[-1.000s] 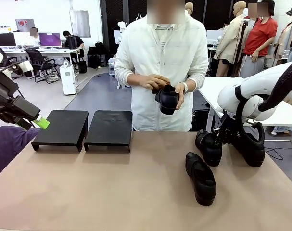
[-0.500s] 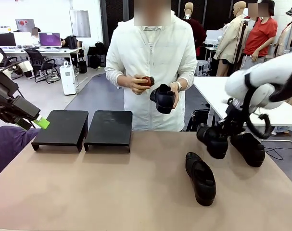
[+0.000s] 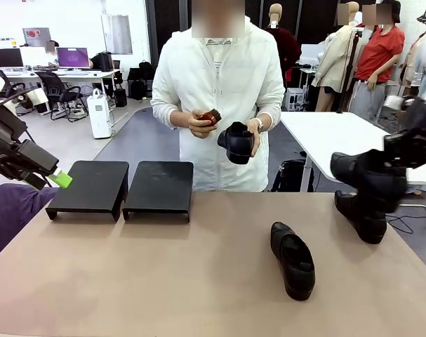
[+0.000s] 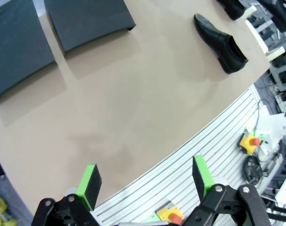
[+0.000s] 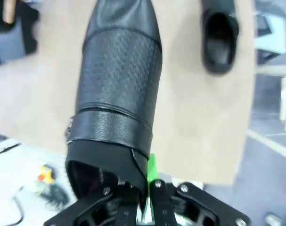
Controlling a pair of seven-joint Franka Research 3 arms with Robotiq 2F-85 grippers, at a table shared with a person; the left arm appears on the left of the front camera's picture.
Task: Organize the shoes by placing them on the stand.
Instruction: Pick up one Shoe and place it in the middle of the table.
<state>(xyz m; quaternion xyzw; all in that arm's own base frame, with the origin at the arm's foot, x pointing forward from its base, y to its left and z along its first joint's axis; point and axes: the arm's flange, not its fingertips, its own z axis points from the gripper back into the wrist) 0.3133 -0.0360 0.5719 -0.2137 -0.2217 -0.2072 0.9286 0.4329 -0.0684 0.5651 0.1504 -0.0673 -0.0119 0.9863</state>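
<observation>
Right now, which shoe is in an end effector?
The raised shoe at far right, clamped by the right end effector. The person holds another shoe; the middle shoe and right-edge shoe lie on the table.

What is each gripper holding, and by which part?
Right gripper: a shoe, jaws shut on the rim of its opening. Left gripper: nothing, jaws open.

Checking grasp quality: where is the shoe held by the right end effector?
Front view, far right: the held shoe hangs in the air, clamped in the right end effector, just above another shoe resting near the table edge.
</observation>
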